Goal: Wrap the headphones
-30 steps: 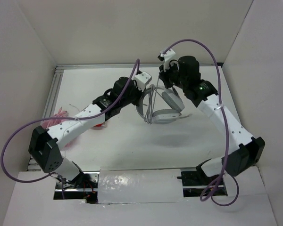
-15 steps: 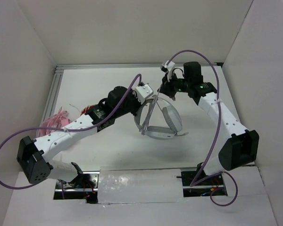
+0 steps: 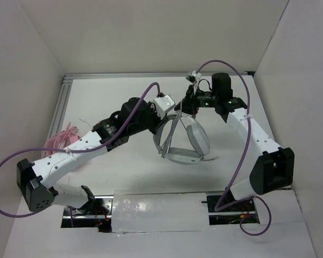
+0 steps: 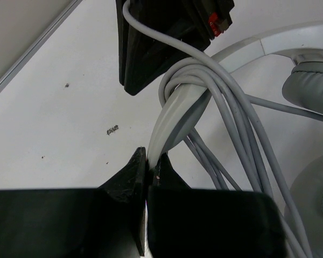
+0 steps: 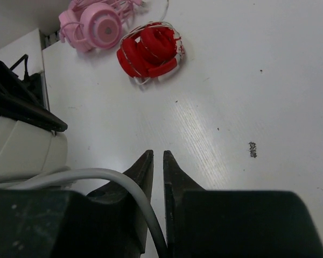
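The white and light-grey headphones (image 3: 186,155) hang in mid-table from my left gripper (image 3: 169,114). In the left wrist view that gripper (image 4: 152,158) is shut on the flat grey headband (image 4: 169,115). Several loops of the thin cable (image 4: 242,145) lie wound round the band, and a padded ear cup (image 4: 312,88) shows at the right. My right gripper (image 3: 189,103) sits just behind the band. Its jaws (image 5: 157,156) stand a narrow slit apart, and the cable (image 5: 97,174) runs over the left finger and down into the gap.
A red headset (image 5: 149,51) and a pink headset (image 5: 97,24) lie on the white table, the pink one by the left wall (image 3: 64,134). A metal rail (image 3: 62,102) borders the left and far edges. White walls enclose the table.
My left arm has carried the headphones slightly toward the near edge. The right arm has stayed close to the headband, and its jaws have parted slightly.
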You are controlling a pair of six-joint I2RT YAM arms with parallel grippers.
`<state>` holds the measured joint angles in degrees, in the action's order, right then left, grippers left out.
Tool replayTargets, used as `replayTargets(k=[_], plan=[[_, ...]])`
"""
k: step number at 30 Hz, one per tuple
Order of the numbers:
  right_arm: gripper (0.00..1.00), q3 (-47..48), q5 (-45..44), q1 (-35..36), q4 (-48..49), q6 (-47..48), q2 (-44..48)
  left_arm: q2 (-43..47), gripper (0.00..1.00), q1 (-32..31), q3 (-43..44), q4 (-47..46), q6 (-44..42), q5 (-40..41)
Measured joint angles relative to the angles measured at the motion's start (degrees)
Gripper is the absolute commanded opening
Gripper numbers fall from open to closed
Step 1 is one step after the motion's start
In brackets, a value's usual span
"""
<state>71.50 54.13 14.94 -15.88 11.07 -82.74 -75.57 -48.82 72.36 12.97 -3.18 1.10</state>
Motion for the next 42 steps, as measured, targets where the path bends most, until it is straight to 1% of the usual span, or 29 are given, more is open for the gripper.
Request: replayTargets(k=[1,3,6,7,8,14,17,18,20,21,25,28,35,42], plan=[[0.25,0.00,0.20,-0.11,-0.22,-0.42,0.00,0.00,0.00,-0.13,0.35,0.13,0.09,0.00],[0.28,-0.04,0.20,-0.22,-0.57,-1.01,-0.04,0.02,0.00,-0.31,1.05,0.42,0.17,0.00],[0.35,-0.85,0.35,-0.31,-0.72,-1.20,-0.04,0.02,0.00,-0.42,2.75,1.01,0.13,0.02],[0.44,-1.46,0.31,-0.31,-0.76,-1.18,-0.04,0.02,0.00,-0.42,3.63,1.36,0.15,0.26],[0.47,-1.92,0.22,-0.31,-0.92,-1.40,-0.04,0.02,0.00,-0.42,4.50,1.57,0.13,0.61],[0.52,-5.44,-3.02,-1.03,-0.74,-2.51,0.00,0.02,0.00,-0.28,8.33,1.64,0.09,3.52],[0.57,-6.03,-3.39,-3.06,0.11,-4.15,0.02,0.02,0.00,0.50,8.57,1.79,0.17,3.72],[0.61,-6.08,-3.48,-3.28,0.44,-4.68,0.02,0.02,0.00,1.01,8.57,2.14,0.22,3.67],[0.66,-7.17,-3.39,-6.16,1.44,-5.88,0.35,0.02,0.00,2.51,8.61,2.99,0.50,3.45],[0.75,-8.00,-3.23,-7.54,1.95,-6.69,0.70,0.02,0.00,3.61,8.72,3.58,0.76,3.19],[0.76,-11.10,-3.93,-12.70,3.80,-9.33,1.84,0.02,0.00,10.29,9.20,5.18,2.54,1.46],[0.77,-12.20,-6.40,-15.30,4.72,-11.67,1.95,-0.42,0.00,15.17,9.68,5.77,3.54,0.59],[0.80,-13.51,-15.63,-16.44,5.11,-14.78,1.97,-3.96,0.00,24.61,10.05,6.05,5.81,-4.20],[0.81,-15.02,-20.55,-16.44,5.16,-17.49,2.36,-8.83,0.00,32.26,10.58,5.49,6.73,-5.92]])
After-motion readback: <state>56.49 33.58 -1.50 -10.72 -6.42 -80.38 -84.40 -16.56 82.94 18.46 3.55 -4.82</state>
